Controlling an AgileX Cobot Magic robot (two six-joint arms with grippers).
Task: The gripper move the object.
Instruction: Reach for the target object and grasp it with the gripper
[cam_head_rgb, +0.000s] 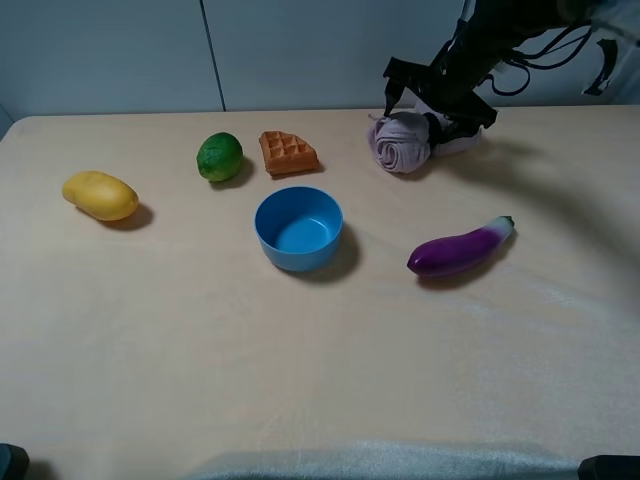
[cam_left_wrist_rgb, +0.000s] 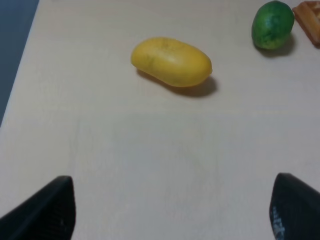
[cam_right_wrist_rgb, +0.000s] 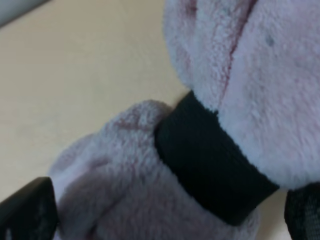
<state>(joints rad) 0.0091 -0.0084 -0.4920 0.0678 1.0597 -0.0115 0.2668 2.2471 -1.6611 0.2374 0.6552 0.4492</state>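
The pale mauve rolled towel (cam_head_rgb: 400, 142) lies at the back right of the table, cinched by a black band (cam_right_wrist_rgb: 212, 162). My right gripper (cam_head_rgb: 437, 125) is down over it. In the right wrist view the towel (cam_right_wrist_rgb: 270, 75) fills the frame, and the gripper (cam_right_wrist_rgb: 165, 215) has its two fingers spread wide, one on each side of the roll near the band. The jaws look open around the towel. My left gripper (cam_left_wrist_rgb: 172, 210) is open and empty above bare table, short of the yellow mango (cam_left_wrist_rgb: 171, 61).
A mango (cam_head_rgb: 100, 195) lies at the left. A lime (cam_head_rgb: 219, 156) and a waffle piece (cam_head_rgb: 287, 152) lie at the back middle. A blue bowl (cam_head_rgb: 298, 250) stands at the centre, and a purple eggplant (cam_head_rgb: 460, 248) lies to its right, in front of the towel.
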